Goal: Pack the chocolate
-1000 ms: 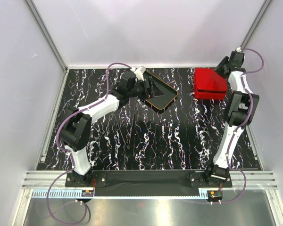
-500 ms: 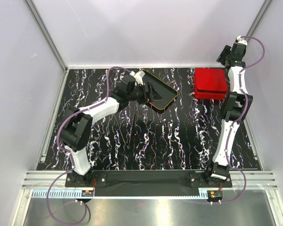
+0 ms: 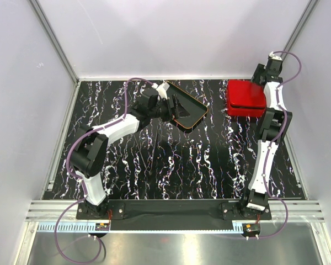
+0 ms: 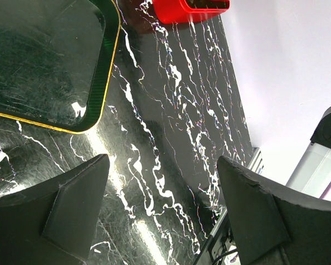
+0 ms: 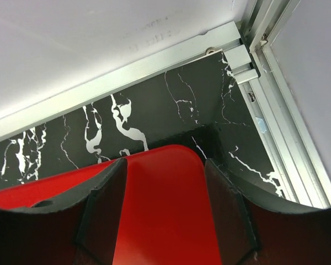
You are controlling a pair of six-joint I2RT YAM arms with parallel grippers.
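Observation:
No chocolate shows in any view. The red box (image 3: 246, 98) lies at the back right with its flat red lid (image 5: 160, 210) on it. My right gripper (image 5: 164, 163) hovers open over the lid's far corner, one finger to each side, gripping nothing; from above it (image 3: 261, 77) sits at the box's back right corner. My left gripper (image 4: 163, 165) is open and empty over the marble tabletop, beside the black tray with the orange rim (image 4: 107, 61). The tray (image 3: 199, 108) looks empty. The red box (image 4: 190, 8) shows at the top of the left wrist view.
A metal frame rail (image 5: 154, 61) and the white back wall run just behind the red box. The right side rail (image 5: 287, 110) is close to the right fingers. The black marble tabletop (image 3: 176, 165) spreads in front of both arms.
My right gripper has opened and come down over the red lid, and the box now sits flat. The left gripper has shifted slightly by the tray.

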